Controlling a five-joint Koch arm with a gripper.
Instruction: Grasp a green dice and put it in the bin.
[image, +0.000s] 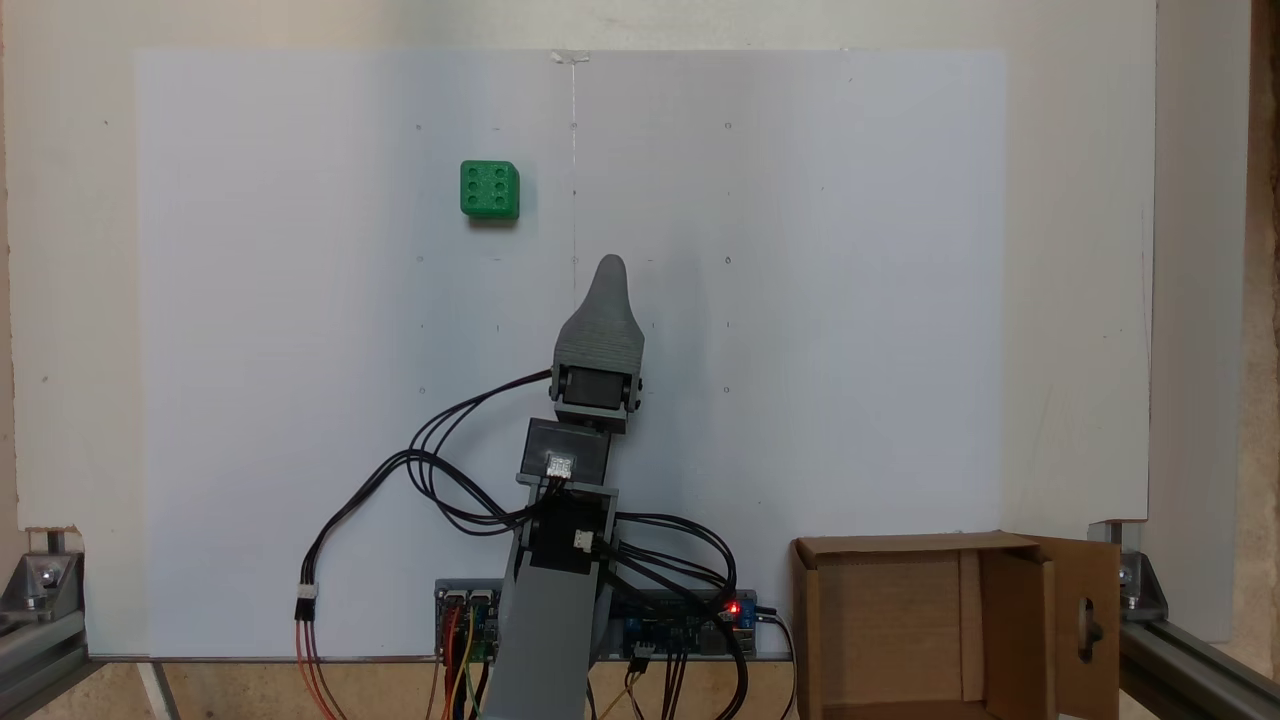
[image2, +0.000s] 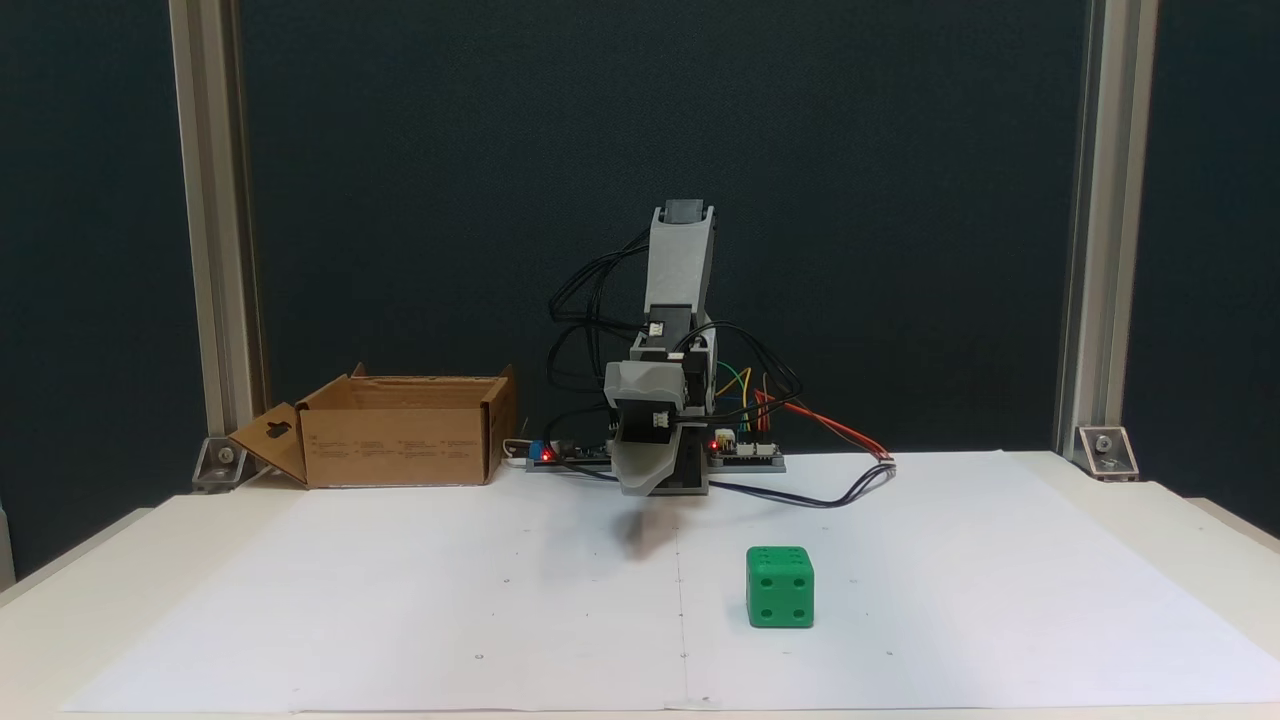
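Your gripper (image: 611, 268) is hovering empty, jaw gap unreadable, short of the green dice (image: 489, 189), which is awaiting approach.

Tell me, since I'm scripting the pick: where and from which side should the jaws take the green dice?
Probably from straight above, closing on two opposite vertical side faces of the green dice. It sits flat and square on the white sheet, six pips up, with free space all round, so either pair of faces seems reachable. The gripper is apart from it, nearer the base.
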